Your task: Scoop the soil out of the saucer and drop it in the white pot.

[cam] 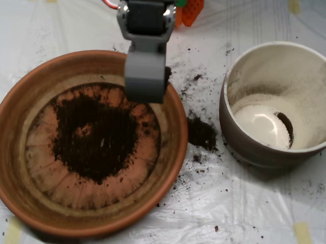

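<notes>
In the middle of the saucer (8, 146), the soil (96, 137) lies as one dark, crumbly patch spread over the base, with a small bare spot left of its centre and thin smears trailing toward the lower edge. The saucer occupies the left half of the overhead view; faint radial lines show on its base around the patch.

The scoop (145, 91) hangs over the saucer's upper right rim, its grey shell pointing down toward the top edge of the soil patch. Whether its halves are parted or closed cannot be told, nor whether anything is held inside.

The white pot (318, 75) stands to the right of the saucer, apart from it. Its inside wall is dusted with soil, and a small dark sliver of soil lies on its pale bottom.

Between saucer and pot, a spilled clump (202, 133) rests on the white plastic sheet (245, 214), with loose crumbs scattered around it and further up toward the arm's base.
</notes>
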{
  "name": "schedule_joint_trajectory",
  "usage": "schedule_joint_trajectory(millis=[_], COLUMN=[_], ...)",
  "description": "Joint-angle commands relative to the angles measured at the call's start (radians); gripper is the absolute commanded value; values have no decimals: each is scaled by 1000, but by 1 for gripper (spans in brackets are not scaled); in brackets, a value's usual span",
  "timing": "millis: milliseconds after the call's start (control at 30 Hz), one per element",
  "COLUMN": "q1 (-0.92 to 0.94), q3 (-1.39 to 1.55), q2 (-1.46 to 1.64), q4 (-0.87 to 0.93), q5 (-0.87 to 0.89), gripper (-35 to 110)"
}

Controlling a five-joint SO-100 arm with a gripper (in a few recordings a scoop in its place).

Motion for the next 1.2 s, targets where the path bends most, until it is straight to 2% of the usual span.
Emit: schedule_joint_trajectory(millis=[0, 333, 667, 733, 833, 867, 1167], q1=[-89, -390, -538, -543, -552, -554, -557], q3=[-124, -137, -132, -133, -132, -126, -86], q2=[40, 9, -15, -15, -15, -15, -14], q4=[28, 69, 58, 58, 66, 66, 54], q5=[-37, -121, -104, -97, -106, -106, -100], gripper=[-1, -1, 0, 5, 25, 27, 30])
